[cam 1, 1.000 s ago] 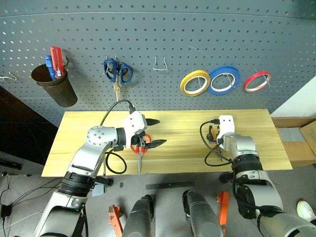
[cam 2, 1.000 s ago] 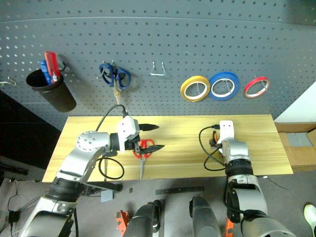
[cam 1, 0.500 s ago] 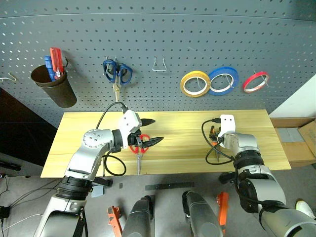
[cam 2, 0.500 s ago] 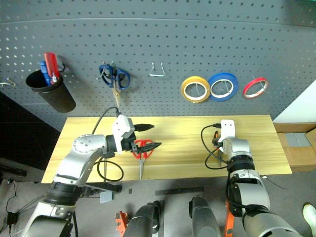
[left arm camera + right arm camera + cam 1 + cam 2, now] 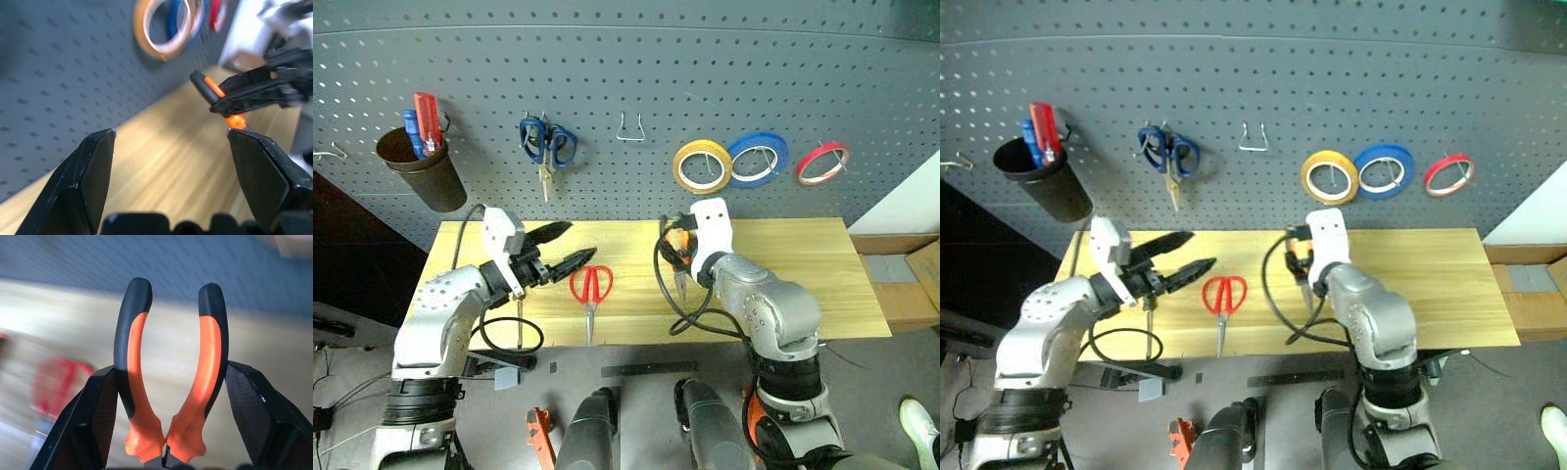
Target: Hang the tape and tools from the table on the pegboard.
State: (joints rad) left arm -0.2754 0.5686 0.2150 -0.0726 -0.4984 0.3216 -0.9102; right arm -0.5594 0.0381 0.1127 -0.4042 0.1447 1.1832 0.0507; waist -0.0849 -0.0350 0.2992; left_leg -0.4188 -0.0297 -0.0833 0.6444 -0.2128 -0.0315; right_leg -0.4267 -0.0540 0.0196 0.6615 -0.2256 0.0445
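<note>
The pliers (image 5: pixel 171 382) are grasped by their orange-and-black handles between the fingers of the right gripper (image 5: pixel 680 257) and held above the middle of the counter (image 5: pixel 822 284). The left gripper (image 5: pixel 566 247) is spread wide, empty, beside the red-handled scissors (image 5: pixel 590 292) lying flat. The yellow tape (image 5: pixel 702 164) hangs on the pegboard (image 5: pixel 636 59).

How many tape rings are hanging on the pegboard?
3, side by side on the pegboard above the table's right half: the yellow tape ring, then the blue tape ring, then the red tape ring.
</note>
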